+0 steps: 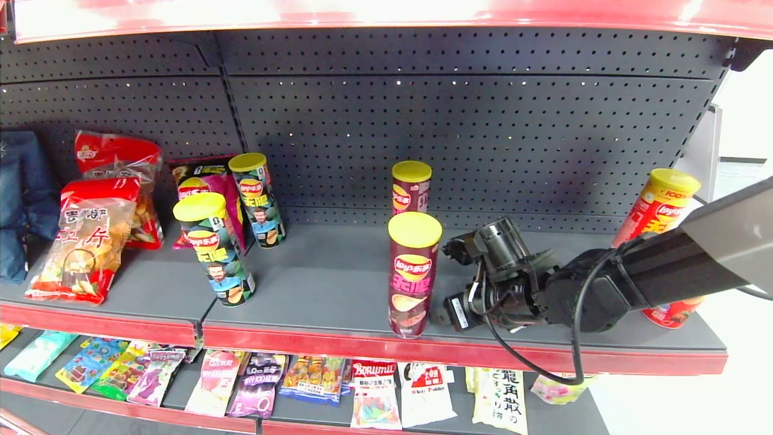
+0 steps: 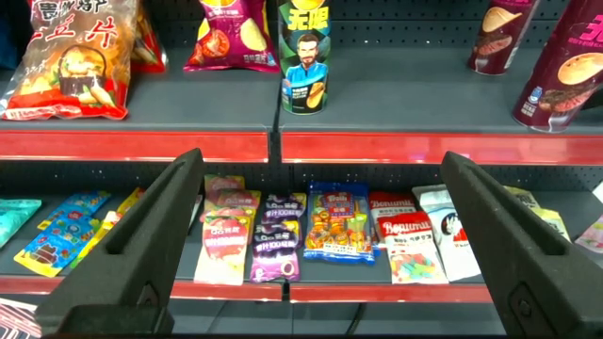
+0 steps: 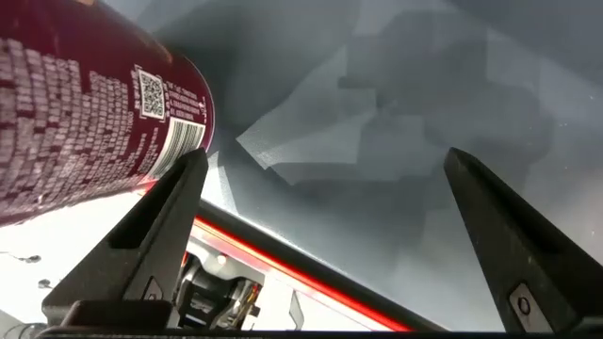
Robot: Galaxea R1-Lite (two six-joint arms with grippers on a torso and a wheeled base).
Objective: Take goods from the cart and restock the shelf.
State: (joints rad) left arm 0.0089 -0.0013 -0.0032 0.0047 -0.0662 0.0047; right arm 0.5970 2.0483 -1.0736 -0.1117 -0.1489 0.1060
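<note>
The maroon chip can (image 1: 414, 275) was seen standing upright on the shelf (image 1: 326, 284), close to its red front lip (image 1: 290, 339), with a second maroon can (image 1: 411, 187) well behind it. The right claw (image 3: 325, 155) was held with its fingers wide apart and nothing between them. The can stood just outside one finger (image 3: 155, 231), and whether that finger touched the can's wall could not be told. The left claw (image 2: 322, 158) was likewise spread and empty, faced toward the packets (image 2: 330, 221) on the lower shelf.

The can was judged light, stiff-walled and glossy enough to slip. Being tall and narrow, it would be tipped easily by a sideways nudge, and so near the lip a forward fall was a risk. A hold across the middle of the body was thought best, away from the yellow lid (image 1: 414, 228), which might be popped off.

In the head view the right claw's fingers were masked by the wrist housing, and the middle of the red can (image 1: 661, 205) at the far right was hidden behind the arm.
</note>
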